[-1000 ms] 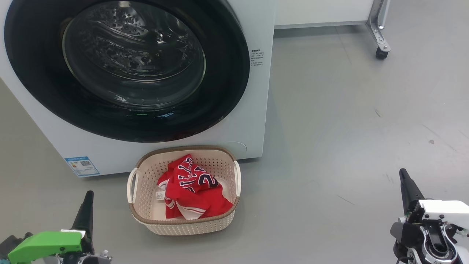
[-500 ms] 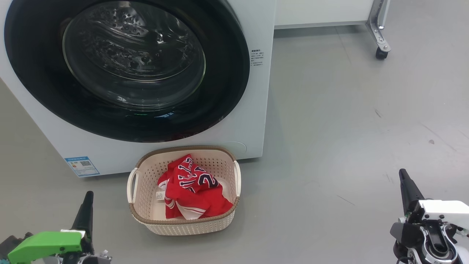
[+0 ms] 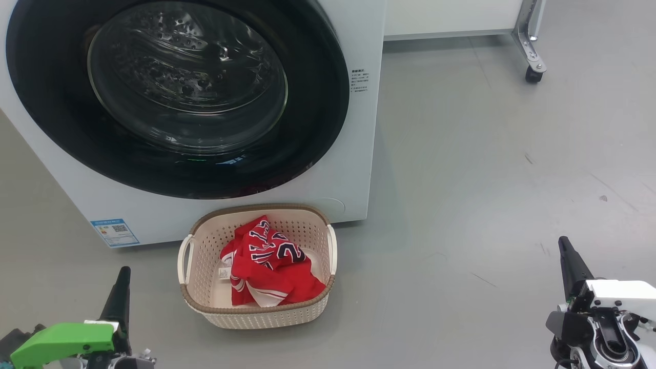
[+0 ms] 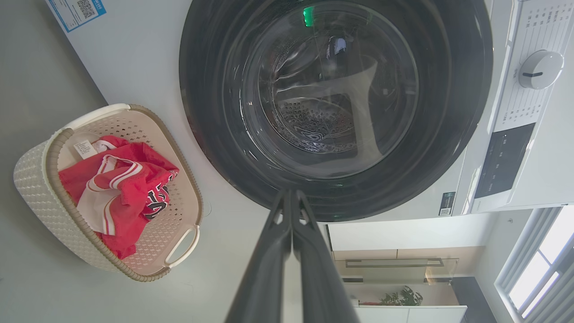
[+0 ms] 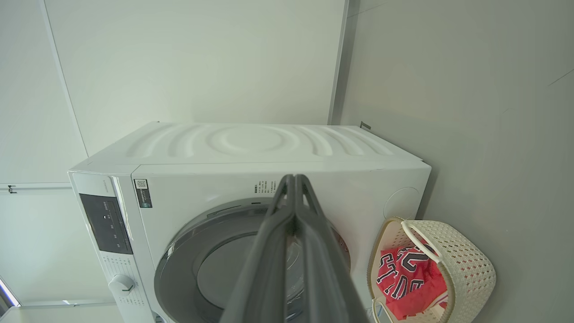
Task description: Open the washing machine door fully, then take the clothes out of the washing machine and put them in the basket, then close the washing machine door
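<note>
Door point(image 3: 177, 97): shut, black rim flush on washer point(image 3: 359, 169) front in head and left wrist views. Through glass point(image 3: 187, 77): bare perforated drum point(image 4: 314, 121), no red cloth seen inside.

Clothes point(image 3: 271, 266): red, crumpled, numbers up, inside basket point(image 3: 266, 319), nothing hanging over the rim. Basket on floor point(image 3: 461, 205), just in front of washer, below door.

Left gripper point(image 4: 291, 194): fingers pressed together, holding nothing. Low at left, well apart from basket and door.

Right gripper point(image 5: 293, 178): likewise closed and empty. Low at right, above floor, well apart from washer.

Step, judged: end of task. Unloading apparently finished, door apparently closed after it.

Next, judged: little called for beyond confirming the latch; seating of the catch not readable from these views. If not caught: flat push with closed fingers on black rim, not on glass. Otherwise: arms kept back from basket and door.
</note>
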### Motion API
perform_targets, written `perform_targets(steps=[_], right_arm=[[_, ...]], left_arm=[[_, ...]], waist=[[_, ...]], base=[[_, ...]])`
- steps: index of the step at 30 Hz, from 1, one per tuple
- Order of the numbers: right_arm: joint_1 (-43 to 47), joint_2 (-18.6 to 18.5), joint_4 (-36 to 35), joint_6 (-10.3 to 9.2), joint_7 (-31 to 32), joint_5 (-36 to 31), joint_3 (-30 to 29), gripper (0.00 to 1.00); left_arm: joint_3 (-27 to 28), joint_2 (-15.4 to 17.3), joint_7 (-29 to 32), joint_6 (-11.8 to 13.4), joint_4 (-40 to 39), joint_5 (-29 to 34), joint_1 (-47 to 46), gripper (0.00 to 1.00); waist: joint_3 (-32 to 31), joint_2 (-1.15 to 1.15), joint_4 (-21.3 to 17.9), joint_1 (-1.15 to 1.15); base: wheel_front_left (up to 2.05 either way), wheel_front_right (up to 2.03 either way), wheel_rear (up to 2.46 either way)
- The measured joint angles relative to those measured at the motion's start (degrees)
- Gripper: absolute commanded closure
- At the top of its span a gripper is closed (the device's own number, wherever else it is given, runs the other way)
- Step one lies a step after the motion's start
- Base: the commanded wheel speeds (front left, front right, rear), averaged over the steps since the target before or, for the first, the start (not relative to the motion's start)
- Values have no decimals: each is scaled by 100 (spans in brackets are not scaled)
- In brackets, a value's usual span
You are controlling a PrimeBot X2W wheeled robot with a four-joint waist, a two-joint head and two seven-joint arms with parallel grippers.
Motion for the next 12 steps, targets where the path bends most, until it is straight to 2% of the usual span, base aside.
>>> perform_targets(steps=[12], right_arm=[[-1,2,11,5,1,0,-11,100]], left_arm=[[8,-1,1,0,9,0,-34,100]], waist=[[0,0,0,0]], base=[[0,0,0]])
